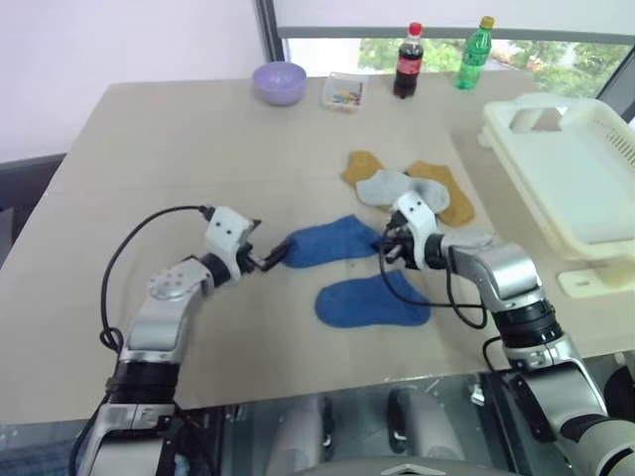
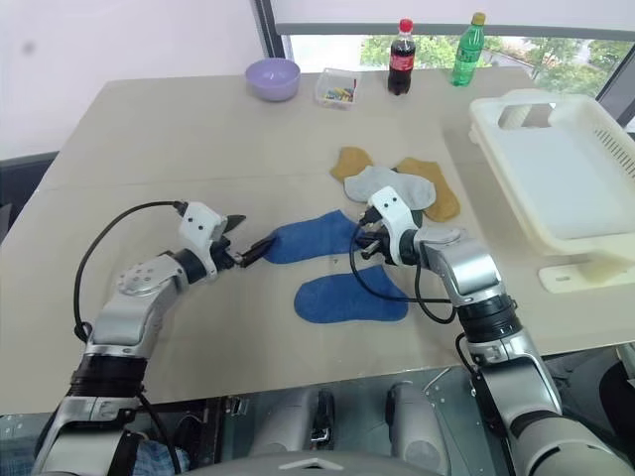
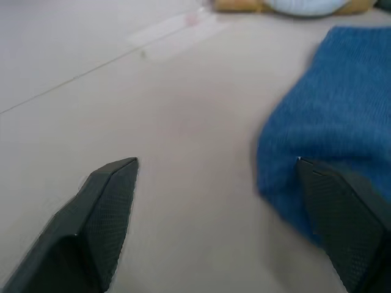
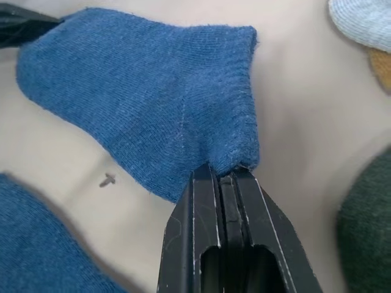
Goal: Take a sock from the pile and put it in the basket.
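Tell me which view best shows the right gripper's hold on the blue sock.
The right wrist view: right gripper shut on the blue sock at its edge. Both eye views show it from afar; the left wrist view shows the sock's other end.

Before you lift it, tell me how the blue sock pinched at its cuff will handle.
The sock looks like soft knit lying flat, so it will probably droop from the right gripper. Likely light. The ribbed weave should resist slipping, though only a corner is pinched.

both arms are silver-grey metal segments with black joints. each white-cased left hand (image 1: 274,257) and right hand (image 1: 385,245) carries two black textured wedge fingers (image 3: 104,207). a black cable loops loosely beside each forearm.
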Controlling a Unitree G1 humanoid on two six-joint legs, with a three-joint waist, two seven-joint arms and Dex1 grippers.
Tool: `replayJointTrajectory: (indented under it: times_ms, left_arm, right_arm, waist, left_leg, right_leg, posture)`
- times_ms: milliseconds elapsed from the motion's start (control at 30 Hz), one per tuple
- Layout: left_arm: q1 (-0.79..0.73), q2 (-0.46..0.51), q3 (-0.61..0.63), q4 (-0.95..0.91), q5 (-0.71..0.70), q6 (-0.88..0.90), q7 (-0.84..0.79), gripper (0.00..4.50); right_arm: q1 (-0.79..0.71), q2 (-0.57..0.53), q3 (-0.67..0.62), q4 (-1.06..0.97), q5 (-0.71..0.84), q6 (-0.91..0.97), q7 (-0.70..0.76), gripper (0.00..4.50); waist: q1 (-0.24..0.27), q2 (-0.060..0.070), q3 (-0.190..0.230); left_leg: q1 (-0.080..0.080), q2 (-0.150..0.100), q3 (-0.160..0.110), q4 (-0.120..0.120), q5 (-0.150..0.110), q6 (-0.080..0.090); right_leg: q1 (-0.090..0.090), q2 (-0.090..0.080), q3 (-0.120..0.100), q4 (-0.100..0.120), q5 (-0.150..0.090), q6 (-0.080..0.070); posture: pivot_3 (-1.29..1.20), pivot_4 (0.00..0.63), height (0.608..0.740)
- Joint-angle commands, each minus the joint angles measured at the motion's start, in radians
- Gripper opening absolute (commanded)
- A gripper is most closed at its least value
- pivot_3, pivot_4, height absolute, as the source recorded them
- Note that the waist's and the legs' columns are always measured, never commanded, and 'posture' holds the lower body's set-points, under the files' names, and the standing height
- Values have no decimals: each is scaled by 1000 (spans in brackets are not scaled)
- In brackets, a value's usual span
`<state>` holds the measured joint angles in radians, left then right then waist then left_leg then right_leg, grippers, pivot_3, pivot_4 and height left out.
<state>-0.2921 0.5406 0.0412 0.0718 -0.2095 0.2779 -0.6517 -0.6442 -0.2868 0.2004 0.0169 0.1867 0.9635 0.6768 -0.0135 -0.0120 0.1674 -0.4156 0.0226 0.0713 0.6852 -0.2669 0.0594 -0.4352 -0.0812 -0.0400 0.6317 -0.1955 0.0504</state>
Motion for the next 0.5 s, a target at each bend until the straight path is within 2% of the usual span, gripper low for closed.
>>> replayJointTrajectory:
  times_ms: [33,67,167,200,500]
  left_arm:
    - [10,17,-43,5,51,-11,-16,2086]
    - [12,22,-53,10,63,-16,-18,1762]
    - [12,18,-61,8,54,-9,-36,321]
    - [10,20,-64,9,54,-7,-40,51]
    - [7,29,-73,23,89,-22,-43,51]
  right_arm:
    - [4,-11,8,-36,4,-18,-10,0]
    - [6,-12,10,-37,4,-20,-12,0]
    - [12,-13,16,-43,8,-20,-16,0]
    - [12,-14,18,-44,7,-21,-17,0]
    - [9,-14,23,-50,9,-38,-23,0]
  waist:
    - [0,0,0]
    - [0,0,0]
    - [0,0,0]
    - [0,0,0]
    - [0,0,-1]
  left_leg:
    - [0,0,0,0,0,0]
    - [1,0,0,0,0,0]
    - [2,0,0,0,0,0]
    - [2,0,0,0,0,0]
    - [2,1,0,0,-2,3]
  right_leg:
    - [0,0,0,0,0,0]
    - [0,0,0,1,0,0]
    - [0,0,0,2,0,0]
    - [0,0,0,2,0,0]
    - [0,0,0,4,0,0]
  posture:
    - [0,150,733]
    - [0,150,733]
    - [0,150,733]
    - [0,150,733]
    - [0,150,733]
